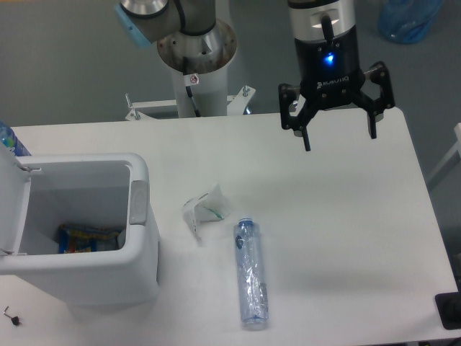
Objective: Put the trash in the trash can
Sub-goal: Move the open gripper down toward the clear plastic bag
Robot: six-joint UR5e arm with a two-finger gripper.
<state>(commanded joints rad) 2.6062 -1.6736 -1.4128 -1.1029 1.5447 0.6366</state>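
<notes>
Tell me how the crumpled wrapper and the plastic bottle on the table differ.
The wrapper is small, bunched and whitish with green marks; the bottle is long, clear and still round, with a bluish cap. The wrapper lies nearer the trash can, while the bottle stretches toward the table's front edge. Both lie on the table outside the open can, untouched by the open gripper hanging above and behind them.
</notes>
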